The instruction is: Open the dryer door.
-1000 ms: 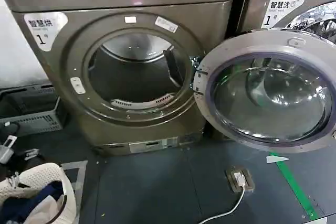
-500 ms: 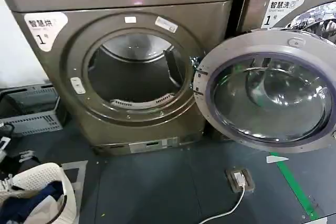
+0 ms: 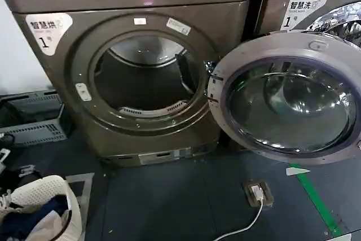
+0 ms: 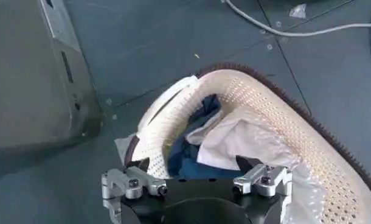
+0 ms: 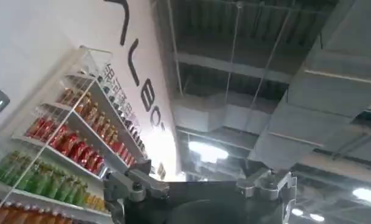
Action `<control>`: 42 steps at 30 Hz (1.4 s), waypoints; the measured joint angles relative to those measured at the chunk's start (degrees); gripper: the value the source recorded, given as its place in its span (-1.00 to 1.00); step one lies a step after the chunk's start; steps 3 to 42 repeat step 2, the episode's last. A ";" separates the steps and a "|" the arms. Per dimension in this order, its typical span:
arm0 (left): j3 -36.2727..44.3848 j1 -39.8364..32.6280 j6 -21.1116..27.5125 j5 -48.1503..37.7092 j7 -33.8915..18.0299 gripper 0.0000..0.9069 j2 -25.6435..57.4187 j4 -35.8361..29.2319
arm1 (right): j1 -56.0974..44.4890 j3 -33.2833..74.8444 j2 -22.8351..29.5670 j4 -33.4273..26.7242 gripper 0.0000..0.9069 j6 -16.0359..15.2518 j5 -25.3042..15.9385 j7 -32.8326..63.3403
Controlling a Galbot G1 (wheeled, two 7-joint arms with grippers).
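The brown dryer stands in front of me in the head view. Its round door hangs wide open, swung out to the right on its hinge, and the dark drum shows with nothing in it. In the left wrist view my left gripper is open, hovering over a laundry basket low beside the dryer's bottom corner, with nothing between its fingers. My right gripper is open and points up at a ceiling, far from the dryer.
A white perforated laundry basket with blue and white clothes sits on the floor at the front left. A grey crate stands left of the dryer. A floor socket with a white cable, green tape and a second machine lie to the right.
The bit of my left arm at the head view's left edge has slid farther left and lower. The dryer door has stayed wide open.
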 joint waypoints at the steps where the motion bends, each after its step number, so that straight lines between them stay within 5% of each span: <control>1: 0.00 0.05 -0.03 0.15 0.11 1.00 0.03 0.01 | 0.01 0.00 0.00 0.01 1.00 0.00 0.00 0.00; 42: 0.00 0.10 -0.03 0.35 0.11 1.00 0.05 0.05 | 0.03 0.01 0.00 0.05 1.00 0.00 0.00 0.00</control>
